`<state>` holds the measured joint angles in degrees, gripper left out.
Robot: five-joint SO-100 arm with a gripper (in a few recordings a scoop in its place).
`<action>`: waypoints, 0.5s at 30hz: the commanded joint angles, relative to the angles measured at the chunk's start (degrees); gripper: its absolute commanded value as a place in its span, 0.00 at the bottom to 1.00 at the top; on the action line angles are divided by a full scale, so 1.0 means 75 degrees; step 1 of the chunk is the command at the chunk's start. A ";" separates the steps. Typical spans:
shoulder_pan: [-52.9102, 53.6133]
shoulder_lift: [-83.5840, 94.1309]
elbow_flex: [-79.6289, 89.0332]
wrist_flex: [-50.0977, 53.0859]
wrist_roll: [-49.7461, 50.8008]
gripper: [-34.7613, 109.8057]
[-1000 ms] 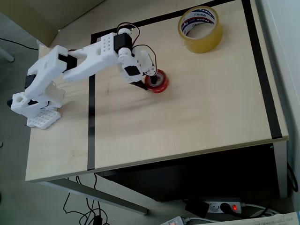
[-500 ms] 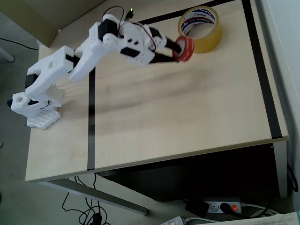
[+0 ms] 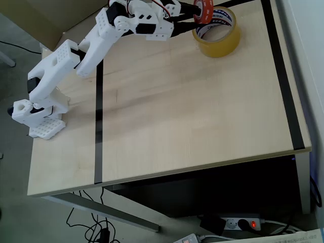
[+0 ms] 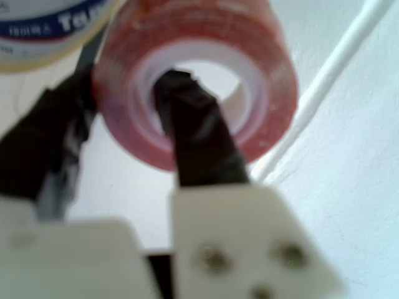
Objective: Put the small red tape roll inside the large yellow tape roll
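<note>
Gripper (image 3: 195,11) pinching small red tape roll (image 4: 199,75), one finger (image 4: 193,137) through its core. Large yellow tape roll (image 3: 218,38) sits just beyond the fingertips, under the red roll's edge.

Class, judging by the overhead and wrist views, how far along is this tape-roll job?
Done: the tool grips the small red tape roll, lifted off the table. In hand: carrying it by the large yellow tape roll. Left: lowering it into the yellow roll's empty core and releasing.
</note>
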<state>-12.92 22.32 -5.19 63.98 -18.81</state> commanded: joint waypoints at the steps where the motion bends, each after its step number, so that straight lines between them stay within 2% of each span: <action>1: -0.0152 0.0352 -0.0398 -0.0328 0.0000 0.24; 9: -0.0117 -0.0445 -0.0527 -0.0199 0.0059 0.35; 15: -0.0164 -0.0516 -0.0598 0.0094 0.0059 0.40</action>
<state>-13.18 15.29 -5.36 63.28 -18.81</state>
